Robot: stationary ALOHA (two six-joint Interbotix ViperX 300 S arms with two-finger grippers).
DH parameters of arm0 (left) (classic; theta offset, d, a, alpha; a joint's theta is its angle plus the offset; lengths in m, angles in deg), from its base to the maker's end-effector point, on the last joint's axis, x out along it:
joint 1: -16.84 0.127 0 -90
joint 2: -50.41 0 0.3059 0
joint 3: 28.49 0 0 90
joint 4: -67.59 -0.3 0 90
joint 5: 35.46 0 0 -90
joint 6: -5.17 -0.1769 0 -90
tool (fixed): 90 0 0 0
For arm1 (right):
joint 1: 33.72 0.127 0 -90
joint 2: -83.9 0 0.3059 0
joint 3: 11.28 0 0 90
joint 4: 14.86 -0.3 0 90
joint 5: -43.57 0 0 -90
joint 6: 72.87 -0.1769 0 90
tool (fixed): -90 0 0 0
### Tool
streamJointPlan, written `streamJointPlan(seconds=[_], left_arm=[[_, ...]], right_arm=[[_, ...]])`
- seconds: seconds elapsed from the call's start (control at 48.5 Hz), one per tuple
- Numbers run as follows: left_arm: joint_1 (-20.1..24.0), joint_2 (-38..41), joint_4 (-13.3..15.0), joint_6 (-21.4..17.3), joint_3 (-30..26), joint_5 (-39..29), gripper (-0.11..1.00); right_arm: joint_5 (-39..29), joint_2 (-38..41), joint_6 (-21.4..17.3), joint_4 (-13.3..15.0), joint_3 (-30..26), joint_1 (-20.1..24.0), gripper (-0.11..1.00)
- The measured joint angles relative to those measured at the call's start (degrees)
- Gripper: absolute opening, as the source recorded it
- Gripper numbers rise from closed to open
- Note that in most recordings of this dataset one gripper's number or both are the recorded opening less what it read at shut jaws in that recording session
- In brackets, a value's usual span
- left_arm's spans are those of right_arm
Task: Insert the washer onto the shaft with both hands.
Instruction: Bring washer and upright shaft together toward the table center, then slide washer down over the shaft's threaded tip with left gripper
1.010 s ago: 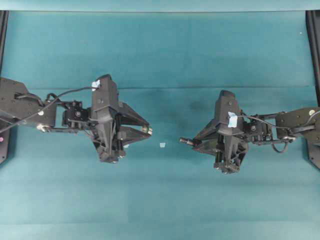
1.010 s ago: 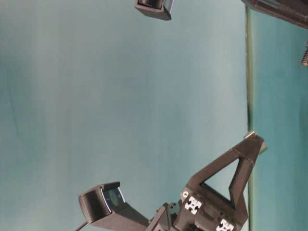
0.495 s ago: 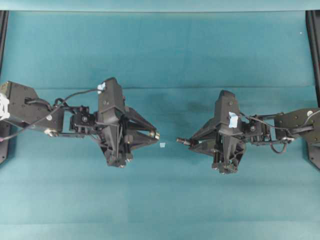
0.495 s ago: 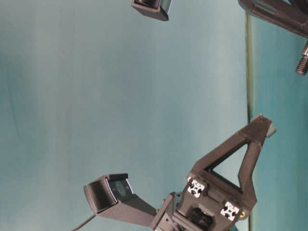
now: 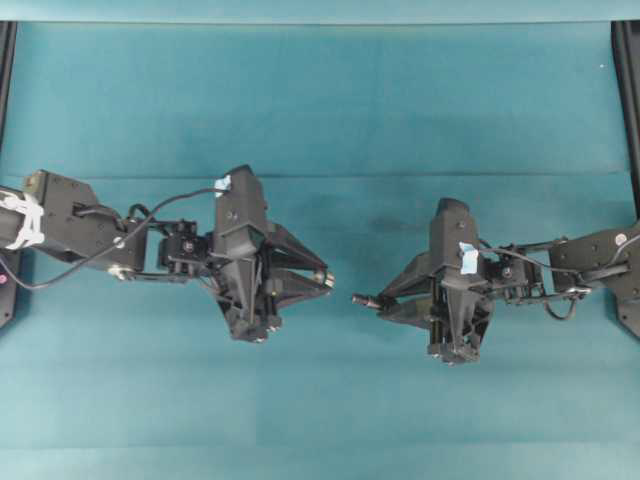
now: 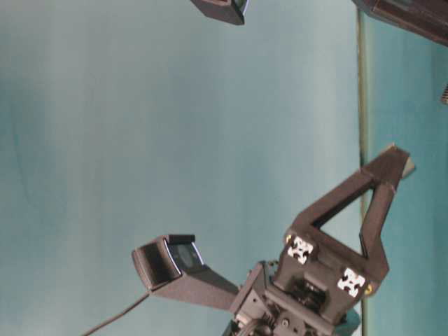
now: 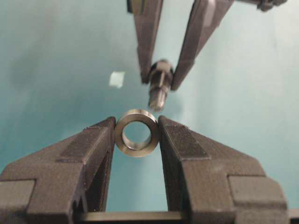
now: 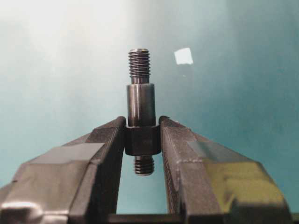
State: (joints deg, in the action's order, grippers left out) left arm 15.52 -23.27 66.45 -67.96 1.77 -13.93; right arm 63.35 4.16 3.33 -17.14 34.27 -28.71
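Between my left jaws: small silver metal ring washer, brushed, faintly glossy, bore smooth. Between my right jaws: dark grey steel stepped shaft, satin barrel, threaded ends rough. My black plastic fingers matt, grainy. Teal cloth table cover below, matt.

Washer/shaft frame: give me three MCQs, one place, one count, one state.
1. Where is the washer?
A. lying on the table
B. between the left gripper fingers
C. already on the shaft

2. How many pale tape scraps lie on the mat in the right wrist view?
A. one
B. three
C. five

3. The shaft's state?
A. lying flat on the mat
B. dropped off the table
C. clamped at its collar by the right gripper

Key: 1 B, the ring sits pinched between both pads. 2 A, a single square shows. 3 C, both fingers press the dark collar.
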Motion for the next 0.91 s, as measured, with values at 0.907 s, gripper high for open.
streamJointPlan(seconds=[0.907], left_arm=[[-0.97,3.52,0.0,0.0,-3.25,0.09,0.33]], right_arm=[[1.67,0.18,0.0,0.0,-0.26,0.0,0.01]])
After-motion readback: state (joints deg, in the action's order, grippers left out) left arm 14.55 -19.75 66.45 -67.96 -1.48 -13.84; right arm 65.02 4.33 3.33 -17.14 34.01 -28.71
